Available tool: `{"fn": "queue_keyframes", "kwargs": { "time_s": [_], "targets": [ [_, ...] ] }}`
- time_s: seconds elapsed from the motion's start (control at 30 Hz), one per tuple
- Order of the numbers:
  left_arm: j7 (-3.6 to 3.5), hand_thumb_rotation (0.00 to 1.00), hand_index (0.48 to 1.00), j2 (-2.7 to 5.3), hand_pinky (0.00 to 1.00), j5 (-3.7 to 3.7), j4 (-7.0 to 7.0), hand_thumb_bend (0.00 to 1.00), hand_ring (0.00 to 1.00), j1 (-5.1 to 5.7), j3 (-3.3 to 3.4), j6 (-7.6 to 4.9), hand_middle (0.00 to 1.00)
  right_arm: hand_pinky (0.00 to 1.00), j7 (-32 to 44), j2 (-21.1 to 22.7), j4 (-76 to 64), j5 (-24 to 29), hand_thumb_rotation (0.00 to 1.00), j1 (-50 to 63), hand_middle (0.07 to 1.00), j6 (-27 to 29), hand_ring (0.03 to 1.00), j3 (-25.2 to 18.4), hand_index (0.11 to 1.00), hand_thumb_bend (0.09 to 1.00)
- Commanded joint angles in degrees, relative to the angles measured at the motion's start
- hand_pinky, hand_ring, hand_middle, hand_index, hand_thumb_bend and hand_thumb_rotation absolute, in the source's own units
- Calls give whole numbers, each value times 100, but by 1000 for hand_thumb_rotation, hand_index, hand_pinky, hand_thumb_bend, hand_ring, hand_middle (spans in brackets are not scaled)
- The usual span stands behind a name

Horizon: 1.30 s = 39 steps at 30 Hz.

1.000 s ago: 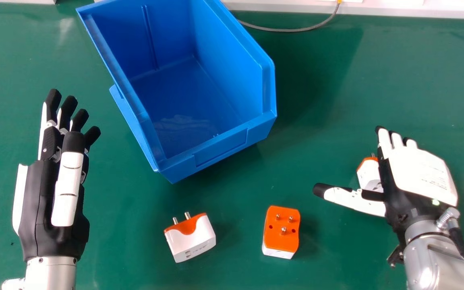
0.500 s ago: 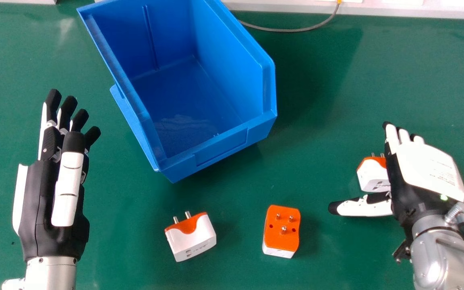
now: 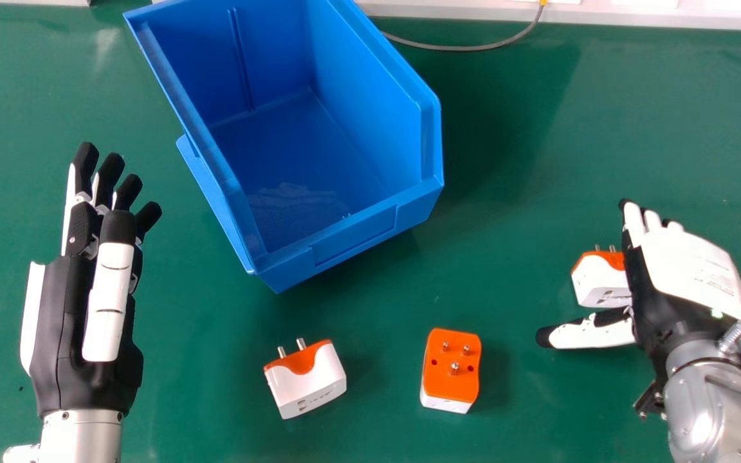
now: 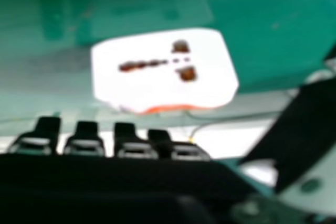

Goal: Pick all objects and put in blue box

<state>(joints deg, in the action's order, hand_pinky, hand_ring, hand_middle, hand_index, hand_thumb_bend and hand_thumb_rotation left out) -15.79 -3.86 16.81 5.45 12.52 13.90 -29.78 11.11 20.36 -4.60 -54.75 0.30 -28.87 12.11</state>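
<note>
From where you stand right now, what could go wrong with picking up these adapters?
The right hand is open beside the far-right adapter, partly covering it in the head view, so closing a little off could nudge it instead of gripping it. The middle adapter stands with its metal pins upward, and fingers might catch on those and tip it. The blue box has raised walls, so a low carry could knock the rim.

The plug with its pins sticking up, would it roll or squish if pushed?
The plug probably won't roll, since its sides look flattish. Its smooth case looks like hard plastic, so it should stay stiff but might slip.
</note>
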Motion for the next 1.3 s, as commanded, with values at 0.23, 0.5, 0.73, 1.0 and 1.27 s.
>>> {"fn": "queue_keyframes", "kwargs": {
  "time_s": [0.23, 0.5, 0.73, 1.0, 1.27],
  "targets": [
    [-8, 780, 990, -56, 923, -5, -180, 712, 967, 36, 7, 8, 987, 977, 769, 506, 9, 678, 342, -304, 1000, 158, 1000, -173, 974, 902],
    [-58, 780, 989, -70, 924, 19, -128, 715, 968, 12, 36, -57, 988, 965, 690, 723, 639, 962, 305, -686, 997, 311, 993, -135, 963, 904],
    [-66, 776, 989, -78, 923, 37, -142, 722, 967, 13, 37, -2, 988, 902, 585, 789, 1042, 1041, 200, -916, 982, 403, 964, -41, 924, 894],
    [-85, 772, 988, -67, 924, 84, -158, 721, 968, 24, 41, -5, 989, 872, 572, 889, 1463, 1083, 150, -1153, 979, 600, 953, 111, 907, 883],
    [-79, 767, 986, -74, 925, 107, -199, 726, 968, 50, 45, -11, 990, 865, 514, 925, 1706, 1018, 112, -1339, 978, 555, 949, 363, 897, 875]
  ]
}}
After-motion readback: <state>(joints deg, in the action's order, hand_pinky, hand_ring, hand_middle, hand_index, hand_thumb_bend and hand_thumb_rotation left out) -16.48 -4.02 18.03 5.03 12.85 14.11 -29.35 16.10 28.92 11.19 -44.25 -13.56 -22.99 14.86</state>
